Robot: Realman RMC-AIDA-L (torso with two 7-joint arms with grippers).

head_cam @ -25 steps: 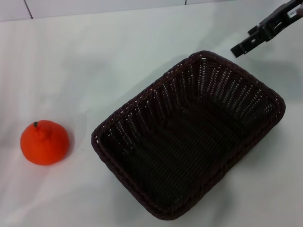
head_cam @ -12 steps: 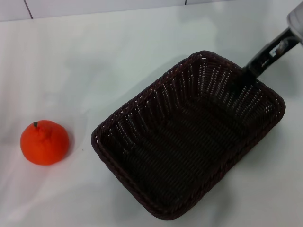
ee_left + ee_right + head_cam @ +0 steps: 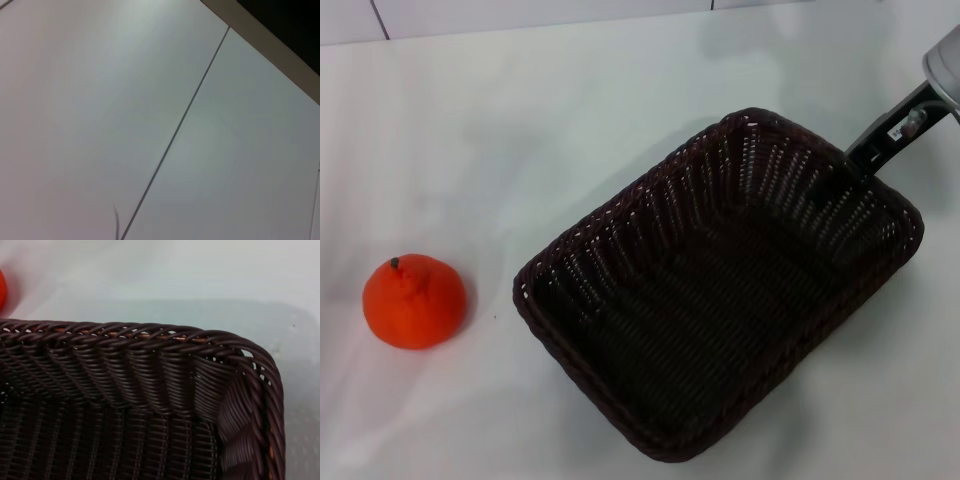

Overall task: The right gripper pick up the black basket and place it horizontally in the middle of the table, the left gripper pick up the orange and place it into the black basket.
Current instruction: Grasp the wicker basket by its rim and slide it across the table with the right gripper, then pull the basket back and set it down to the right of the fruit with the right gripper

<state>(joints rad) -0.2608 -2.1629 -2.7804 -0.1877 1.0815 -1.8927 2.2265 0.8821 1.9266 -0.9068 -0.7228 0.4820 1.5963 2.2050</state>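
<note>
one right pincer (image 3: 865, 155) angles down at the black basket (image 3: 720, 290) rim, grip state unclear.

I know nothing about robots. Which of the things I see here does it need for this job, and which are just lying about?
Needed for the job:
- dark woven wicker basket, lying at an angle
- small round orange fruit, on the table beside the basket
- right gripper, at the basket's far rim
- glossy white table

Just lying about:
- nothing that shows; the left gripper is out of view
</note>
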